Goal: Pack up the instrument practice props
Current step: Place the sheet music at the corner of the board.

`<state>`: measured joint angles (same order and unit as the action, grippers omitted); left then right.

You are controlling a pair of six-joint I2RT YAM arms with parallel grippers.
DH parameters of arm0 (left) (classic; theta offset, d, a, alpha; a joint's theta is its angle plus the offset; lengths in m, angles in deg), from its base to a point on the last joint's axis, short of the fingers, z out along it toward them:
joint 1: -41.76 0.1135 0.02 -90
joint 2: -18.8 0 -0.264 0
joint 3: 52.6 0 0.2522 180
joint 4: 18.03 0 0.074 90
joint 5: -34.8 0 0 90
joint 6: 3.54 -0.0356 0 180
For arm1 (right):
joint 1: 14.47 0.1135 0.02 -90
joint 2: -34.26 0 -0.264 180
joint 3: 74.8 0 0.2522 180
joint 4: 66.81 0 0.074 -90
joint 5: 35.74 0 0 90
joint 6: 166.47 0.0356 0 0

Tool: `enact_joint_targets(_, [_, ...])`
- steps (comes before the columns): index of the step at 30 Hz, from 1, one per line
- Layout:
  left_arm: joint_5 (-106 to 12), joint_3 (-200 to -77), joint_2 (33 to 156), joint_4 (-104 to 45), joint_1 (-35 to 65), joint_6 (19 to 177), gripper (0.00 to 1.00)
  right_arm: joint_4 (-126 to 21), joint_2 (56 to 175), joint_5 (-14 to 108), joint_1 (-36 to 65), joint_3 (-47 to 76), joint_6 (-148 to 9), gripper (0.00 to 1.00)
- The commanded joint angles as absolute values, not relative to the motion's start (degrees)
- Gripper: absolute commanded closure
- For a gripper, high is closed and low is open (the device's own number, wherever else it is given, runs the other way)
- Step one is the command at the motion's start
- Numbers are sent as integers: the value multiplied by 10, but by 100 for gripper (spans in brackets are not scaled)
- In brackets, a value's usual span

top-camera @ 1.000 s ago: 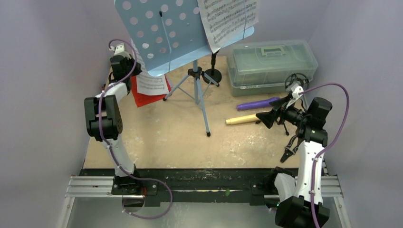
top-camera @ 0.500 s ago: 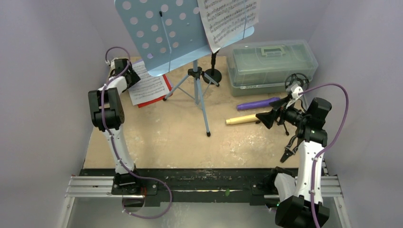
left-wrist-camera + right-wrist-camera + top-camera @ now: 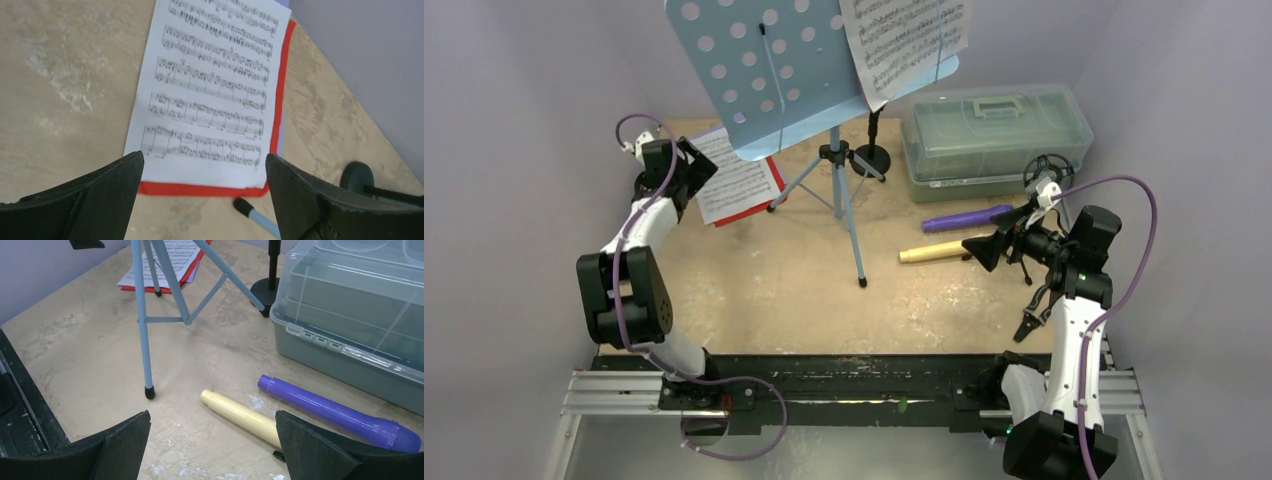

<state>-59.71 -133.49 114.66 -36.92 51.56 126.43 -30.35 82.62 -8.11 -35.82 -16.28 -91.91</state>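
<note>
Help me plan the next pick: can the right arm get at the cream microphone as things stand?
Probably yes: the open right hand is held well above the cream microphone, which lies bare beside the purple microphone, nothing between.

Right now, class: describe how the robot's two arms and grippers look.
The left arm and right arm share white links and bulky black joint housings. A purple cable loops along each. The left gripper and right gripper are matte black, with two broad wedge-shaped fingers.
</note>
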Motion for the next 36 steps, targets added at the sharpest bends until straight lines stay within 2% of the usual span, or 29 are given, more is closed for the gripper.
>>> enact_joint_targets(1, [-531,-1238,1044,-327,519,1312,3,-309,824,-87,-359,-164,-928,1])
enact_joint_targets(6, [-444,-1149,972,-300,519,1299,0,-307,822,-93,-359,-163,-941,1])
enact_joint_targets(13, [-369,-1075,862,-313,489,1192,2,-248,821,-114,-359,-152,-1020,1])
enact_joint_targets(16, [-378,-1077,801,-354,428,1121,3,-237,820,-149,-359,-149,-1044,1])
enact_joint_targets(20, [-449,-1070,735,-412,359,1055,2,-206,815,-152,-359,-124,-1074,1])
enact_joint_targets(23, [-502,-1051,686,-421,316,1036,0,-141,843,-163,-359,-39,-1130,1])
enact_joint_targets(26, [-498,-1045,671,-407,310,1041,0,-124,899,-181,-359,66,-1115,1])
enact_joint_targets(29, [-491,-1055,681,-415,310,1045,0,-158,957,-198,-350,156,-1045,1])
enact_joint_targets(33, [-481,-1053,676,-411,310,1053,0,-262,1007,-143,-291,258,-899,1])
enact_joint_targets(36, [-477,-1051,675,-408,310,1057,0,-304,1043,-140,-253,327,-858,1])
